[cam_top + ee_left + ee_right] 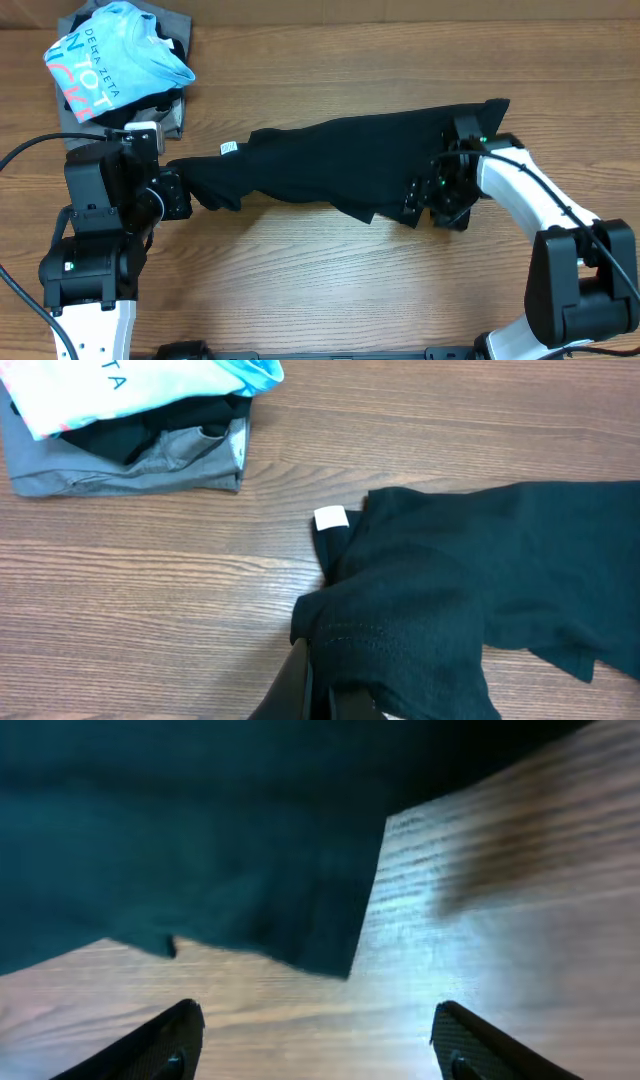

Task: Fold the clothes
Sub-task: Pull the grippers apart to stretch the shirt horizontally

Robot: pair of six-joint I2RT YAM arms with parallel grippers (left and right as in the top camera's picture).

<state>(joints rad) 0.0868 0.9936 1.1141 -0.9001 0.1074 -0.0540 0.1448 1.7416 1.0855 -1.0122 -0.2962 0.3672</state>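
Note:
A black garment [350, 155] lies stretched across the middle of the wooden table, with a white tag [228, 149] near its left end. My left gripper [182, 193] is shut on the garment's left end; in the left wrist view the fingers [320, 685] pinch the black cloth [470, 600]. My right gripper [425, 205] is open and empty at the garment's right lower edge. In the right wrist view its fingers [315, 1040] are wide apart over bare wood, with the black cloth [200, 840] just beyond them.
A pile of folded clothes [120, 65] sits at the back left, a light blue printed shirt on top of grey and black items; it also shows in the left wrist view [130, 420]. A black cable [30, 150] runs along the left edge.

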